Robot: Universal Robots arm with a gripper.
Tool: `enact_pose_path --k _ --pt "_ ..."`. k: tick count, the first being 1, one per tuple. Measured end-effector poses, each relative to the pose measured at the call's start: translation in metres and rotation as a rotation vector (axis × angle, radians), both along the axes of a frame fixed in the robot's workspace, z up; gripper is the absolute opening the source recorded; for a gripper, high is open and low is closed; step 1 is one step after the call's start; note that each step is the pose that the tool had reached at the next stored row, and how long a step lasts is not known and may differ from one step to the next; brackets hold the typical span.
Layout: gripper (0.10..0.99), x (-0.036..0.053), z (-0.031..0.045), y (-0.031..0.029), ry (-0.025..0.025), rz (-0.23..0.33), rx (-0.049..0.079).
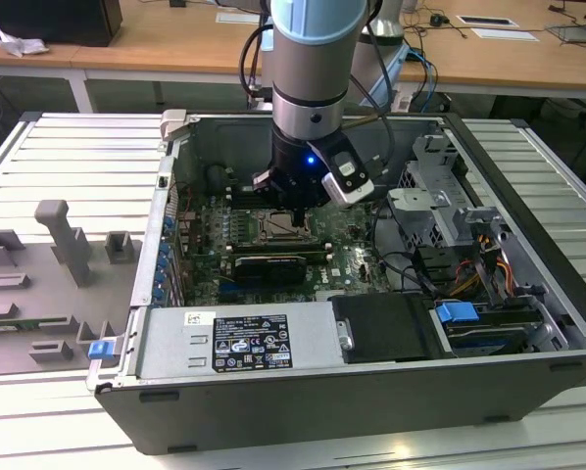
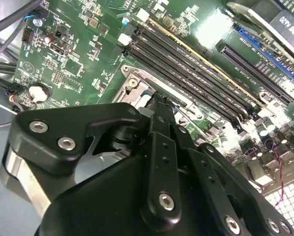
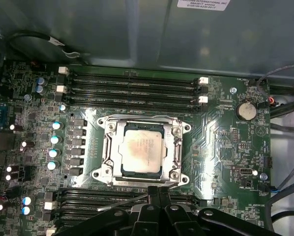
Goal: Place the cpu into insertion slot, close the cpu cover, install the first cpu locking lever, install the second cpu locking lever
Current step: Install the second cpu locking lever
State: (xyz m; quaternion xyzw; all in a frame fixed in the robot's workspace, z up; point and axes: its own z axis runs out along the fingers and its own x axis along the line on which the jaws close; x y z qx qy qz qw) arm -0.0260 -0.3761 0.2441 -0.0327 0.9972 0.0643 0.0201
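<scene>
First wrist view — cpu (image 3: 143, 150) seated in insertion slot (image 3: 107, 147), cpu cover (image 3: 175, 147) down.
We see the gripper (image 3: 159, 192) pinched narrow by a lever — slipping could scrape the motherboard (image 3: 220, 123).

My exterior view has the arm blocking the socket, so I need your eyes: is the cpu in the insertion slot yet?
Observer: Yes. In the first wrist view the cpu lies flat in the insertion slot.
Operator: And the cpu cover?
Observer: The cpu cover is down, framing the chip.
Operator: Where is the gripper?
Observer: The gripper is at the socket's edge, beside a thin silver lever that slants across the memory slots.
</scene>
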Motion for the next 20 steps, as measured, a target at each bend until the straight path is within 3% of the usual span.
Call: enact_pose_path --k 7,10,11,13,20 --pt "0.106 -0.0003 -0.0001 -0.0008 0.0 0.0 0.001" --pt "0.106 -0.0006 -0.0003 -0.0034 0.0 0.0 0.01" --pt "0.106 -0.0006 -0.0004 -0.007 0.0 0.0 0.021" --pt "0.106 -0.0016 -0.0009 -0.0101 0.0 0.0 0.028" --pt "0.106 -0.0099 -0.0044 -0.0106 0.0 0.0 0.029"
